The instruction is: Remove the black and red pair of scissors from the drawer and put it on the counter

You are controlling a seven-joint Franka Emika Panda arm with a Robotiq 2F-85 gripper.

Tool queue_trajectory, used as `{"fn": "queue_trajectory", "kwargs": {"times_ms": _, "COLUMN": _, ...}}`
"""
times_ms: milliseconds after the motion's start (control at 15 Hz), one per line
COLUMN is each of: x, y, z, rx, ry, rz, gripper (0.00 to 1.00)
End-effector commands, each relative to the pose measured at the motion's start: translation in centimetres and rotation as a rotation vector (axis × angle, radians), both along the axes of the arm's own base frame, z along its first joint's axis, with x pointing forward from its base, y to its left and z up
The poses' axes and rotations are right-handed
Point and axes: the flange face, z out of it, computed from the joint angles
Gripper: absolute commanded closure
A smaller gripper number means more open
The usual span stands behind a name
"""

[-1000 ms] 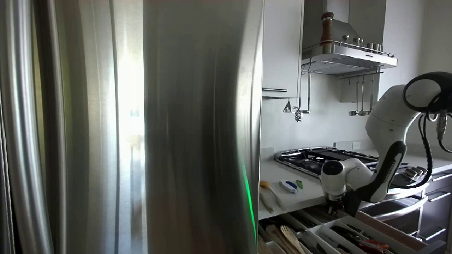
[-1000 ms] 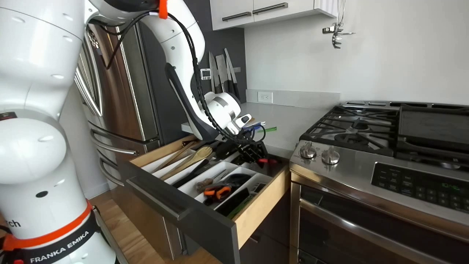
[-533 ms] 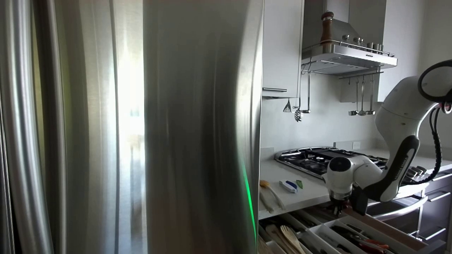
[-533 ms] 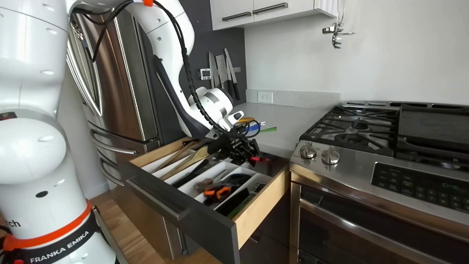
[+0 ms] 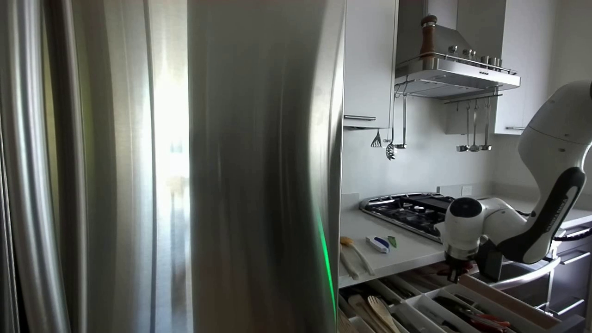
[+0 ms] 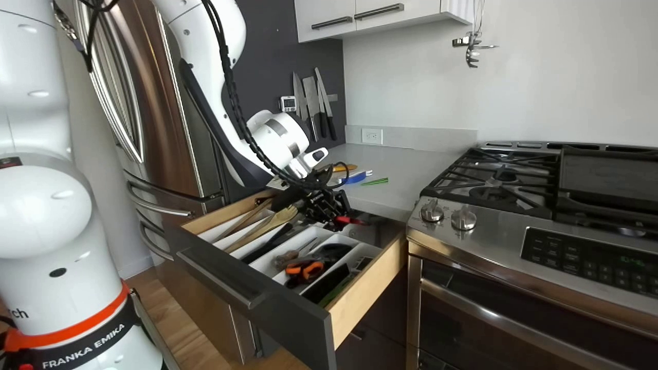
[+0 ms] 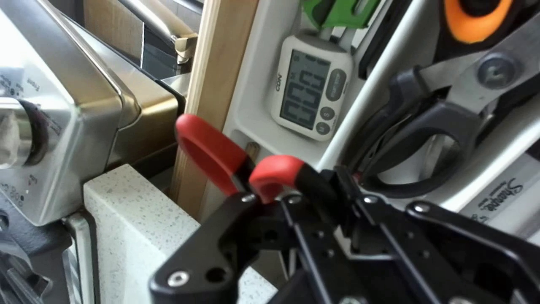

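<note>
The black and red scissors show in the wrist view (image 7: 214,150), with red handle loops sticking out to the left. My gripper (image 7: 322,190) is shut on their black part; the blades are hidden. In an exterior view the scissors (image 6: 350,220) poke out from the gripper (image 6: 329,216), above the back of the open drawer (image 6: 372,280). In an exterior view the gripper (image 5: 453,277) is over the drawer (image 5: 508,300), just in front of the counter edge. The white counter (image 5: 397,259) lies behind the drawer; it also shows in both other views (image 6: 406,162) (image 7: 130,223).
The drawer holds orange-handled scissors (image 6: 304,270), wooden spoons (image 6: 280,218) and a timer (image 7: 310,88). On the counter lie a blue and white item (image 6: 355,177), a green clip (image 6: 375,181) and an orange-tipped utensil (image 5: 347,241). The gas hob (image 6: 504,180) adjoins it.
The gripper has moved with the scissors, leftward in an exterior view where the red handle shows, rightward in an exterior view with the fridge. It stays shut. The drawer has not moved.
</note>
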Motion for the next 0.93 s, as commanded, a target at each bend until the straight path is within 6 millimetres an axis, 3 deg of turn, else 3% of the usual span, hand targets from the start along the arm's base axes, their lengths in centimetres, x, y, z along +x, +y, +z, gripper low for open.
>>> {"fn": "queue_trajectory", "kwargs": {"times_ms": 0, "x": -4.0, "y": -0.3, "z": 2.4, "rx": 0.078, "ry": 0.007, "rz": 0.061, "gripper": 0.98}}
{"fn": "queue_trajectory", "kwargs": {"times_ms": 467, "x": -8.3, "y": -0.6, "z": 6.1, "rx": 0.197, "ry": -0.035, "rz": 0.257, "gripper": 0.98}}
{"fn": "queue_trajectory", "kwargs": {"times_ms": 533, "x": -6.1, "y": -1.1, "z": 5.8, "rx": 0.211, "ry": -0.041, "rz": 0.285, "gripper": 0.98}}
{"fn": "queue_trajectory", "kwargs": {"times_ms": 667, "x": -6.4, "y": -1.6, "z": 7.9, "rx": 0.259, "ry": -0.118, "rz": 0.322, "gripper": 0.98}}
{"fn": "queue_trajectory", "kwargs": {"times_ms": 867, "x": -6.5, "y": -2.0, "z": 9.2, "rx": 0.347, "ry": -0.193, "rz": 0.334, "gripper": 0.98}}
